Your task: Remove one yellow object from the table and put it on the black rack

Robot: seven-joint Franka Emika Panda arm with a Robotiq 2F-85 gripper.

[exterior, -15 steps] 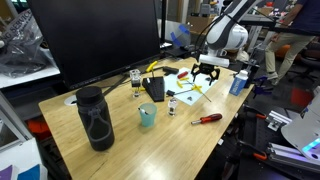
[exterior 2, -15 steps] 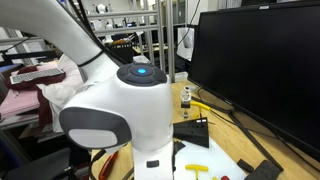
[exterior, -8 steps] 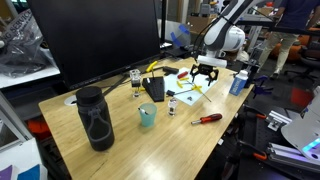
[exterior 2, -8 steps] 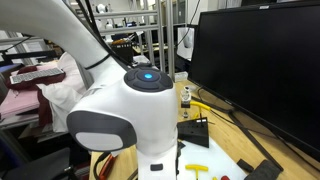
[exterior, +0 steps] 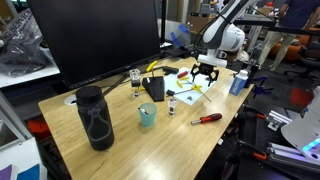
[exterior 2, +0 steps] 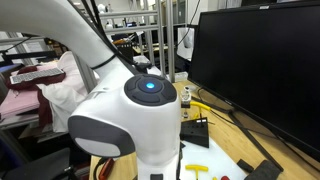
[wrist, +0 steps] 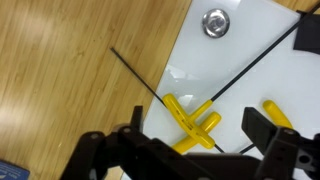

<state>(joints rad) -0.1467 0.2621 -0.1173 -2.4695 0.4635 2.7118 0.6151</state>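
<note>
The gripper is hovering wide open and empty straight above a yellow stick, seemingly lining up to pinch it.

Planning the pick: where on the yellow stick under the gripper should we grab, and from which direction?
Probably its upper end, clear of the crossing. The yellow stick lies flat and diagonal on the white sheet, with a second yellow piece crossing its lower half. Come straight down, the open gripper turned so the jaws close across its thin width.
</note>
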